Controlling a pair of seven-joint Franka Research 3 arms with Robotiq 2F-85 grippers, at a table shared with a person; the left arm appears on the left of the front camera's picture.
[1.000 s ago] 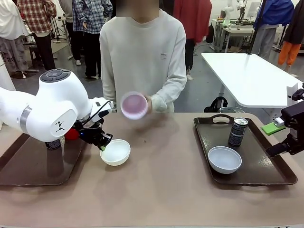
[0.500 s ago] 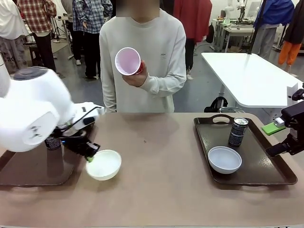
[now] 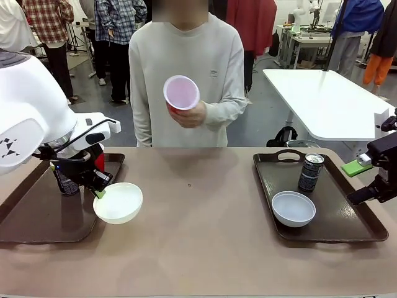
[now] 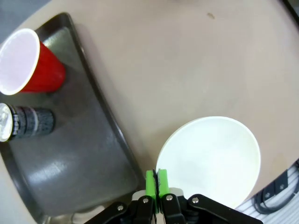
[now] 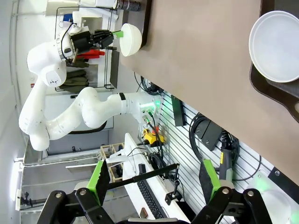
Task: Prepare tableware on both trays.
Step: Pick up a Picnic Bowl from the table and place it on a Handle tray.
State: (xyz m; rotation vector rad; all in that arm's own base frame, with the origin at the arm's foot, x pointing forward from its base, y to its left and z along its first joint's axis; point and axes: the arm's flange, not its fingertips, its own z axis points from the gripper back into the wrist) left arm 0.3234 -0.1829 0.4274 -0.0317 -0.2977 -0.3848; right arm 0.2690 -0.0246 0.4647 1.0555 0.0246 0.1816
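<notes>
Busy lab room behind, other people standing around; tan table (image 3: 205, 230) shared with a person at the far side.

Left gripper (image 4: 155, 179) has its green pads pinched together on the rim of a white bowl (image 3: 118, 203) – thin edge grip only. Bowl hangs tilted, lifted off the table just beside the right edge of the left tray (image 3: 37, 217), not yet over it. On that tray stand a red cup (image 4: 28, 63) and a dark can (image 4: 25, 122), close together near the far side.

Right tray (image 3: 322, 211) already holds a second bowl (image 3: 293, 208) and a can (image 3: 310, 172). Right gripper (image 5: 152, 179) hovers off the right end of the table, fingers spread wide, holding nothing.

Person's hand (image 3: 192, 113) holds the other red cup (image 3: 181, 93) up at chest height, mouth toward the camera – well apart from either tray.

Risks, as I judge them:
- rim pinch is shallow, so the bowl could slip or swing out if the arm moves fast
- tilted bowl may catch the tray's raised rim going in
- setting down too far in could knock the cup or can over
- cup handover for the right tray is unclear; open right gripper and the hand could meet badly
</notes>
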